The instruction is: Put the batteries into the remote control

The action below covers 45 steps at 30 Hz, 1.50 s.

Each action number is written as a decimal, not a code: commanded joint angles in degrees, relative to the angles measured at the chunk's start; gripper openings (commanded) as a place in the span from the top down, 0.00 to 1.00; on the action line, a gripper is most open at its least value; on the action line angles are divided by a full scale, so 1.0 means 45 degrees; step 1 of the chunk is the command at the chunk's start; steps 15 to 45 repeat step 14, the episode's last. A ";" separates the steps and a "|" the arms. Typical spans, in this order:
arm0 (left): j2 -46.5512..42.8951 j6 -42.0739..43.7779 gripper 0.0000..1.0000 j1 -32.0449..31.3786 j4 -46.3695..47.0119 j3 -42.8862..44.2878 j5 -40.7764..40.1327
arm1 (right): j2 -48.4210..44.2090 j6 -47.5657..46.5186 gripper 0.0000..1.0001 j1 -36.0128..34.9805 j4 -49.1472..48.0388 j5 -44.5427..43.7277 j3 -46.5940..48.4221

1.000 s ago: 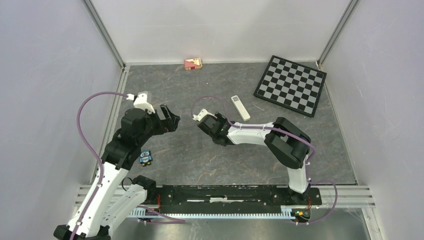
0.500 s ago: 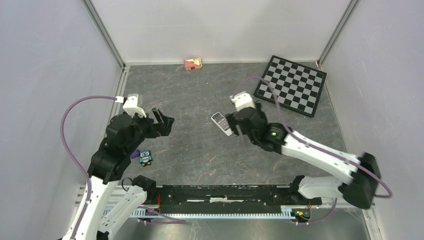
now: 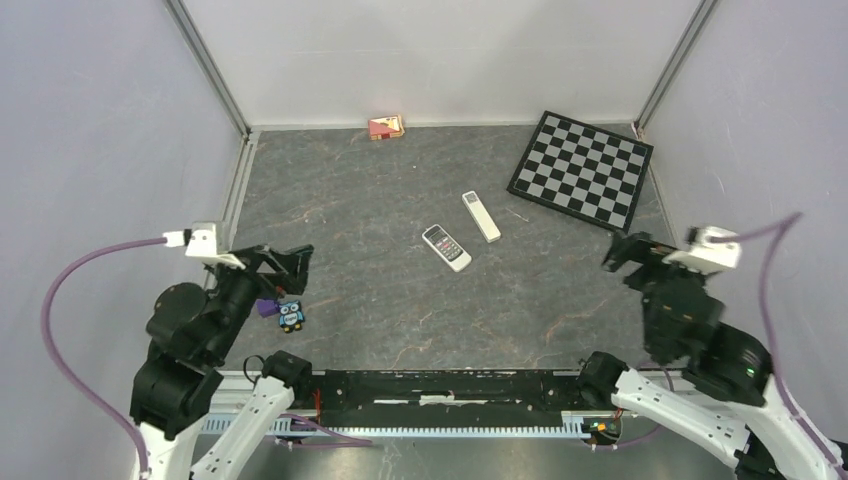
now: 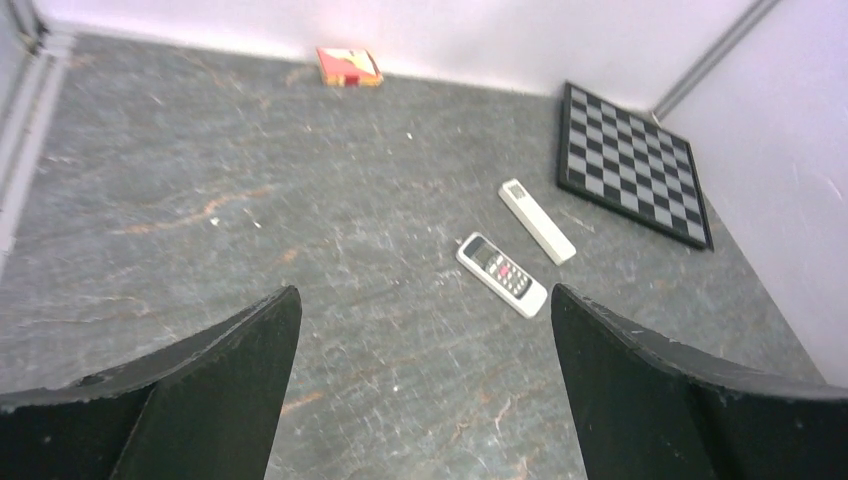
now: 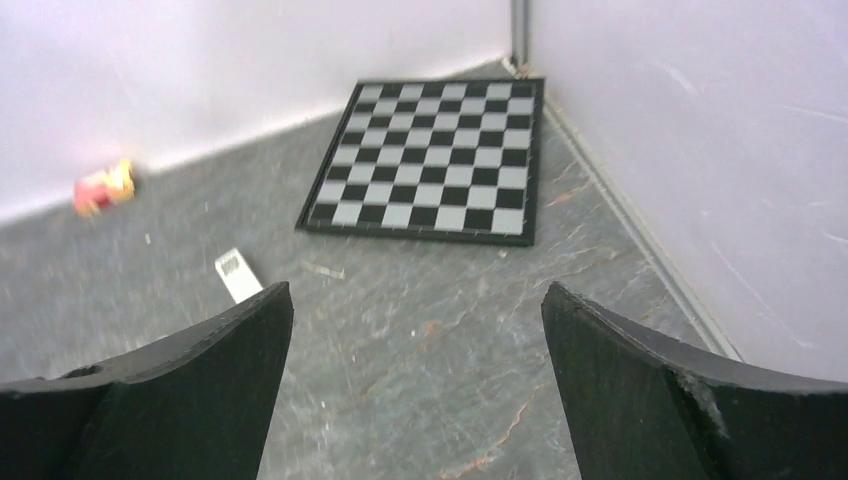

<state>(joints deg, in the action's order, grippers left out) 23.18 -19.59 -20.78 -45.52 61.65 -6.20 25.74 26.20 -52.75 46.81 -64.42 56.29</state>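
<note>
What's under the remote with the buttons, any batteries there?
The remote lies flat on the grey table, buttons up, so only its top face shows. Its underside, any battery cover and whatever might lie beneath it are hidden in every view.

The tabletop is dark grey, veined with rust and white. The chessboard has black and pale-grey checks inside a black border. The wide remote is white with one red button, the slim remote plain white. Elsewhere, small colours: a red-and-yellow box, a blue owl toy, purple cables.
</note>
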 commanded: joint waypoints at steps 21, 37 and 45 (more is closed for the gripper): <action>-0.0600 0.1047 0.00 -0.0007 -0.0783 0.1618 -0.1282 | -0.1983 -0.1084 0.02 0.0004 -0.0983 -0.2615 0.1050; -0.0600 0.1047 0.00 -0.0007 -0.0783 0.1618 -0.1282 | -0.1983 -0.1084 0.02 0.0004 -0.0983 -0.2615 0.1050; -0.0600 0.1047 0.00 -0.0007 -0.0783 0.1618 -0.1282 | -0.1983 -0.1084 0.02 0.0004 -0.0983 -0.2615 0.1050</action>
